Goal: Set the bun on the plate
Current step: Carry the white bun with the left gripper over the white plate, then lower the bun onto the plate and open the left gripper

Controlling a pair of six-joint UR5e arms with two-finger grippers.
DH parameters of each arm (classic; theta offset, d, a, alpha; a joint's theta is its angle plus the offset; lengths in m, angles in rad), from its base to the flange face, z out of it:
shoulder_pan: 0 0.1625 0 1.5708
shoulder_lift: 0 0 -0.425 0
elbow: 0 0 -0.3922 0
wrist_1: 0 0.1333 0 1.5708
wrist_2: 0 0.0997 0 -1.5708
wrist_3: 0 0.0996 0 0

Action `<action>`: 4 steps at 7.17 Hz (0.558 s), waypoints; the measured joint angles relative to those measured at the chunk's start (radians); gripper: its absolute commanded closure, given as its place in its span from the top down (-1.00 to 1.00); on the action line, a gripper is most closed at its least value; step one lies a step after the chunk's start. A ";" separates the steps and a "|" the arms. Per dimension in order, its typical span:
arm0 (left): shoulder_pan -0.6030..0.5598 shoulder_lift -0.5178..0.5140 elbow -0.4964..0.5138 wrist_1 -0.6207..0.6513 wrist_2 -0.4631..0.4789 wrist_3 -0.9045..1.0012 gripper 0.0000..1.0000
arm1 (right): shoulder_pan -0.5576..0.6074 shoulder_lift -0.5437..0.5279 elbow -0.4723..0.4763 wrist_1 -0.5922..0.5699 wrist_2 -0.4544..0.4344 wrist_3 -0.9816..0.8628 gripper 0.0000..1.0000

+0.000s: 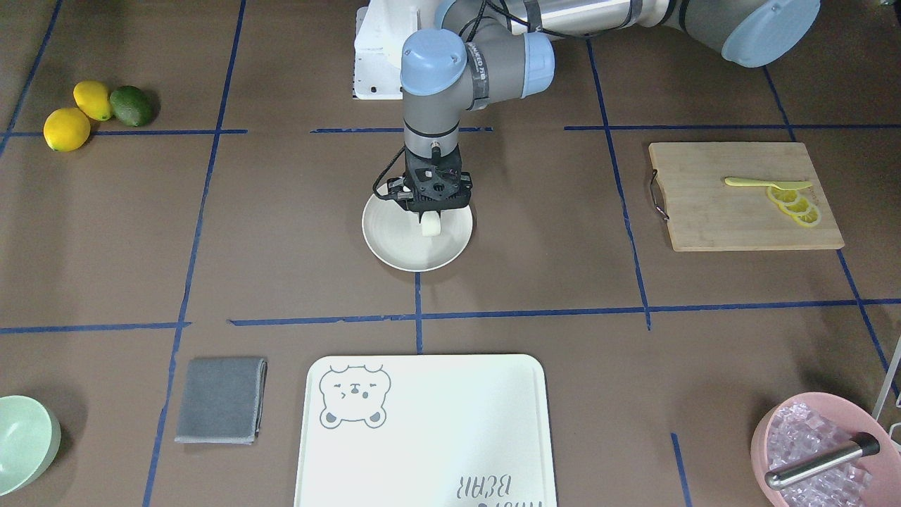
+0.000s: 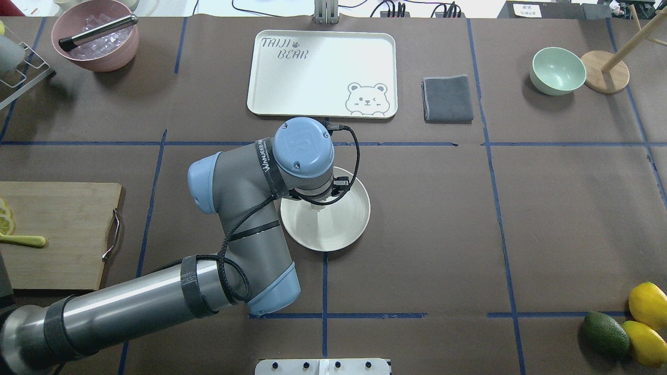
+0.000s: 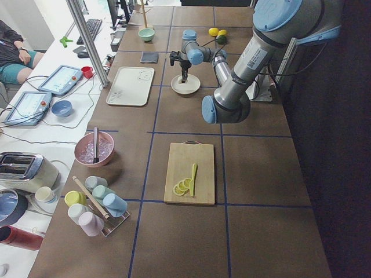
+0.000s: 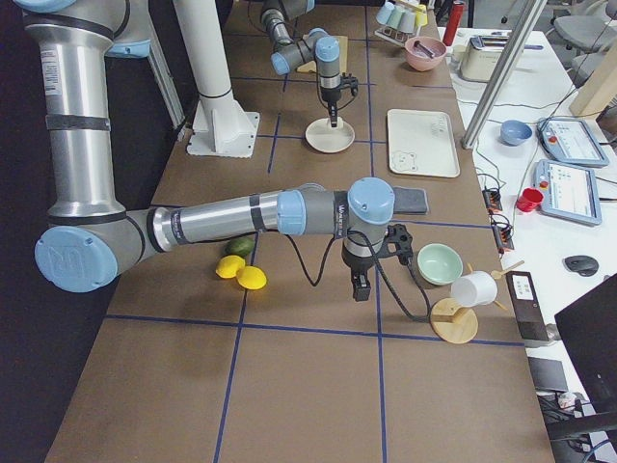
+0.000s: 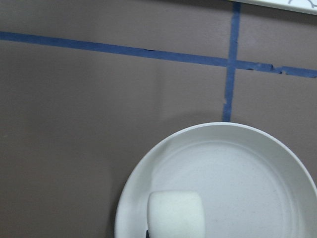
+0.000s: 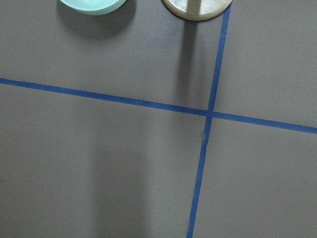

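The round cream-white plate (image 1: 394, 246) lies on the brown table near its middle. My left gripper (image 1: 430, 217) points straight down over the plate and is shut on the bun (image 1: 431, 224), a small smooth white pillow. In the left wrist view the bun (image 5: 176, 213) sits at the bottom edge, just inside the plate (image 5: 247, 168) rim; I cannot tell whether it touches the plate. My right gripper (image 4: 360, 286) hangs over bare table near the mint bowl, seen only in the exterior right view, so I cannot tell whether it is open or shut.
A white bear-print board (image 1: 436, 422) and a folded grey cloth (image 1: 220, 400) lie beyond the plate. Lemons (image 1: 67, 129) with an avocado, a cutting board (image 1: 739, 211) with lemon slices, a pink bowl (image 1: 816, 451) and a mint bowl (image 1: 21, 440) stand near the table's corners.
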 measured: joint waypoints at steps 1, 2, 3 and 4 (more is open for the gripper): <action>0.011 -0.005 0.016 -0.011 0.001 0.001 -0.31 | 0.000 0.000 0.000 0.000 0.000 0.001 1.00; 0.019 -0.008 0.021 -0.016 0.000 0.002 -0.29 | 0.000 0.000 0.000 0.000 0.001 0.001 1.00; 0.025 -0.008 0.023 -0.018 0.001 0.002 -0.23 | 0.000 -0.001 0.000 0.000 0.006 0.002 1.00; 0.030 -0.009 0.025 -0.021 0.001 0.002 -0.12 | 0.000 0.000 0.001 0.000 0.010 0.004 1.00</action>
